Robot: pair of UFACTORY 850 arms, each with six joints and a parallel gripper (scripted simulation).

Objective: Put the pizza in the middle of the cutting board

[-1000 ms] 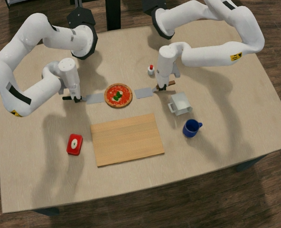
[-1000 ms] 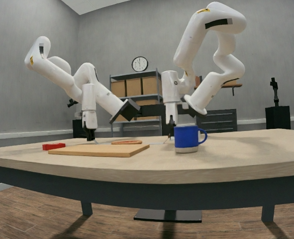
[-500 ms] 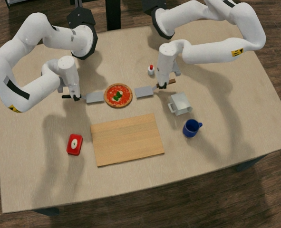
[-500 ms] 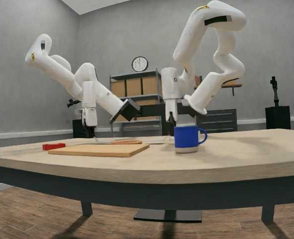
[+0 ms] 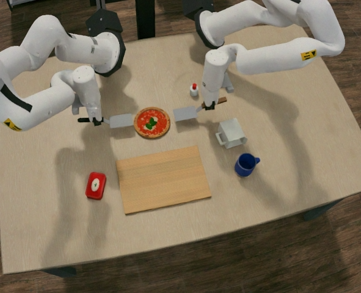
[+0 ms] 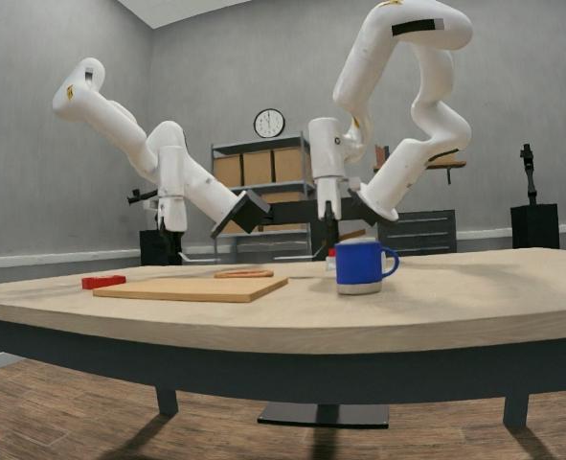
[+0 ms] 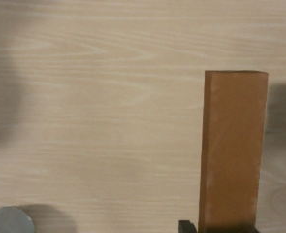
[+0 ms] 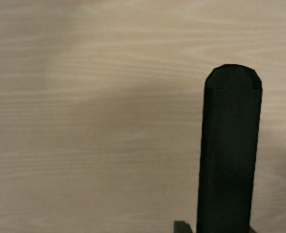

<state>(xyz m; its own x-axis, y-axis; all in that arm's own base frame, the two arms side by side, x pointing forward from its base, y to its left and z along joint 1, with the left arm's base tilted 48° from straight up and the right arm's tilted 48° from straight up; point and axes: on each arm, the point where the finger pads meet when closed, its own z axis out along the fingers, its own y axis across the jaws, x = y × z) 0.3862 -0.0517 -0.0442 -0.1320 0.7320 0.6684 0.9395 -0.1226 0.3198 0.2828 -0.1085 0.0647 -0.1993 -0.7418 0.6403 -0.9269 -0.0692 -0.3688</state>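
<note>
The pizza (image 5: 157, 128) (image 6: 243, 273) lies flat on the table, behind the cutting board (image 5: 164, 179) (image 6: 184, 289). My left gripper (image 5: 209, 106) (image 6: 329, 242) is shut on the brown handle of one turner (image 5: 185, 113) (image 7: 234, 150). My right gripper (image 5: 96, 122) (image 6: 172, 247) is shut on the black handle of the other turner (image 5: 121, 120) (image 8: 230, 146). Both blades hang a little above the table and point at the pizza from opposite sides. The brown-handled turner's blade is apart from the pizza. The other blade's tip appears close beside its rim.
A white square cup (image 5: 232, 133) and a blue mug (image 5: 245, 169) (image 6: 358, 267) stand right of the board in the top view. A small red-capped bottle (image 5: 193, 91) stands behind the brown-handled turner. A red box (image 5: 94, 185) (image 6: 102, 282) lies left of the board.
</note>
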